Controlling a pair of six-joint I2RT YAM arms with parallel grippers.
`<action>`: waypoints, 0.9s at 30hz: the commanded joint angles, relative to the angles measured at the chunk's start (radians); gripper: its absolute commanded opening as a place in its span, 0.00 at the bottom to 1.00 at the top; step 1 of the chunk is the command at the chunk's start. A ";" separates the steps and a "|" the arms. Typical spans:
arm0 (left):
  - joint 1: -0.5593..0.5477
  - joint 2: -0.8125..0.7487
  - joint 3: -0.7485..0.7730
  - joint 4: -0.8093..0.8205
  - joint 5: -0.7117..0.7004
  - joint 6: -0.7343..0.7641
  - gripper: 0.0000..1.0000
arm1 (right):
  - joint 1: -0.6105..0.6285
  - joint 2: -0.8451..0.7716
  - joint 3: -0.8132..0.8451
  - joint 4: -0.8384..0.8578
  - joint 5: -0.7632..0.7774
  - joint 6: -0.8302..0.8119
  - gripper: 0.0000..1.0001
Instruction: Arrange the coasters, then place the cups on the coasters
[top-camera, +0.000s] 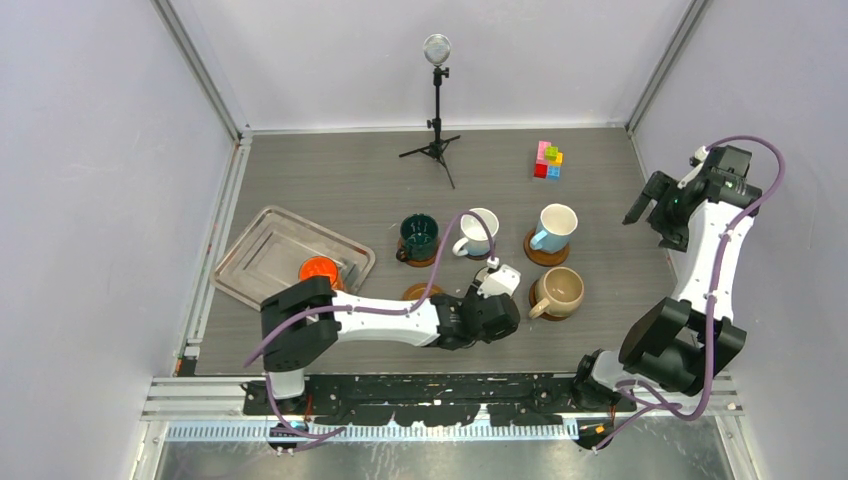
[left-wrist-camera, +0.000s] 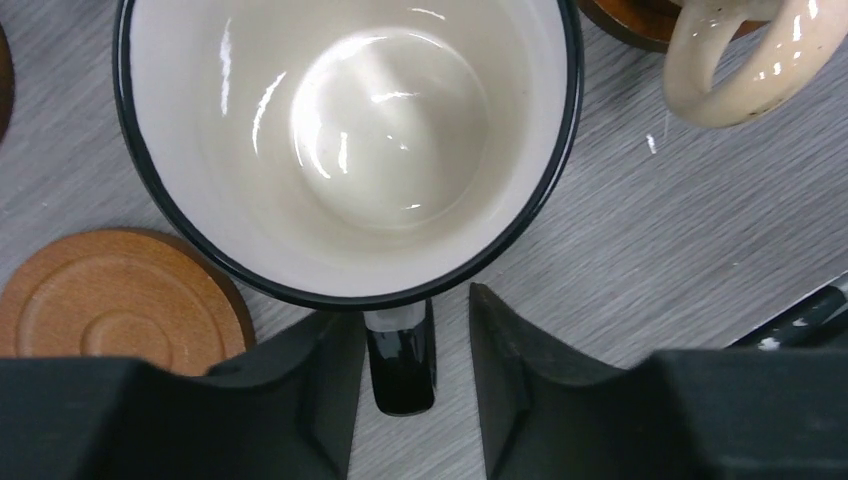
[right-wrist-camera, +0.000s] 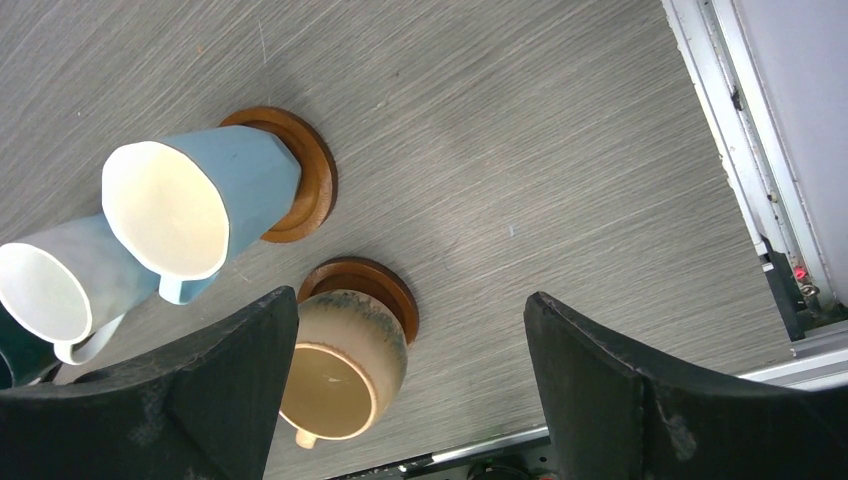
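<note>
My left gripper (left-wrist-camera: 415, 310) is low over the table with its jaws slightly apart around the black handle (left-wrist-camera: 400, 375) of the white cup with a dark rim (left-wrist-camera: 350, 130). A gap shows on the handle's right side. The left arm hides this cup in the top view. An empty coaster (left-wrist-camera: 110, 305) lies just left of it. The green cup (top-camera: 418, 236), white cup (top-camera: 480, 232), light blue cup (top-camera: 555, 227) and beige cup (top-camera: 560, 290) stand on coasters. The orange cup (top-camera: 320, 270) sits in the silver tray (top-camera: 250, 245). My right gripper (right-wrist-camera: 410, 298) hangs open and empty, raised at the right.
A microphone tripod (top-camera: 437, 110) stands at the back middle. A small stack of coloured blocks (top-camera: 547, 160) sits at the back right. Walls close in the left, back and right sides, and a metal rail (top-camera: 450, 400) runs along the near edge.
</note>
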 joint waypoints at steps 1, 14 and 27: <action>-0.010 -0.018 0.028 0.028 -0.020 -0.005 0.47 | -0.005 -0.055 -0.011 0.009 0.011 -0.021 0.88; -0.031 -0.081 -0.013 0.063 0.029 0.045 0.52 | -0.005 -0.080 -0.027 0.008 0.009 -0.015 0.88; 0.192 -0.472 -0.151 -0.136 0.197 0.231 1.00 | -0.004 -0.092 -0.014 -0.025 0.002 -0.074 0.88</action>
